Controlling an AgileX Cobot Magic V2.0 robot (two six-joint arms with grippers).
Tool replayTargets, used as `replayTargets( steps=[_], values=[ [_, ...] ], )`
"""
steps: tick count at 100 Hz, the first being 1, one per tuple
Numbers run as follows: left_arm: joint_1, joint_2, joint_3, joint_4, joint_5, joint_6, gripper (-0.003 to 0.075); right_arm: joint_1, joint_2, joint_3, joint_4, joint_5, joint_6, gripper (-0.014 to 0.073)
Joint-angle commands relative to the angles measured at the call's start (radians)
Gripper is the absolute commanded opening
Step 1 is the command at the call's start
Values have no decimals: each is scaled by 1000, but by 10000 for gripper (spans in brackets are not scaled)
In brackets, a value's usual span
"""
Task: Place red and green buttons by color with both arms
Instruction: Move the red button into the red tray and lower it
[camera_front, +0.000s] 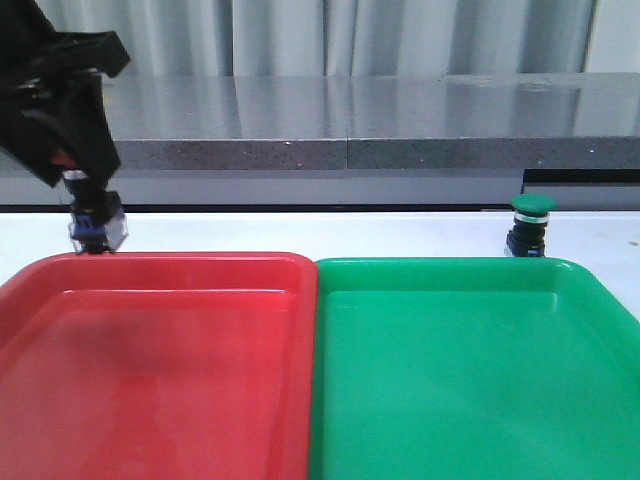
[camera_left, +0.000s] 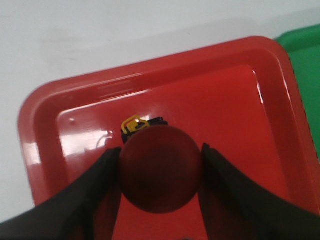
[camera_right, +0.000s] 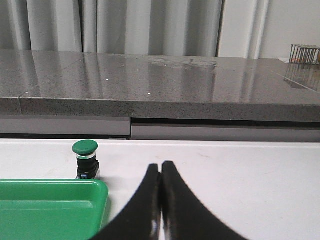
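My left gripper is shut on the dark red cap of the red button, holding it above the far left corner of the red tray. In the front view the left gripper hangs at the upper left, with the button's black and blue base just above the tray's far rim. The green button stands upright on the white table behind the green tray. My right gripper is shut on nothing, well above the table, beside the green tray and apart from the green button.
The two trays lie side by side, touching, and fill the near part of the table. A strip of white table runs behind them. A grey stone ledge and curtains close off the back.
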Motion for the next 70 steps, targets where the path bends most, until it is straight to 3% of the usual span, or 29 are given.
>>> replayTargets(
  steps=[1, 30, 70],
  values=[
    [-52, -46, 10, -32, -68, -11, 221, 2, -11, -20, -5, -84, -7, -64],
    [-156, -41, 109, -34, -166, -59, 221, 2, -11, -20, -5, -84, -7, -64],
    [-160, 24, 147, -34, -184, -64, 221, 2, -11, -20, -5, -84, -7, -64]
  ],
)
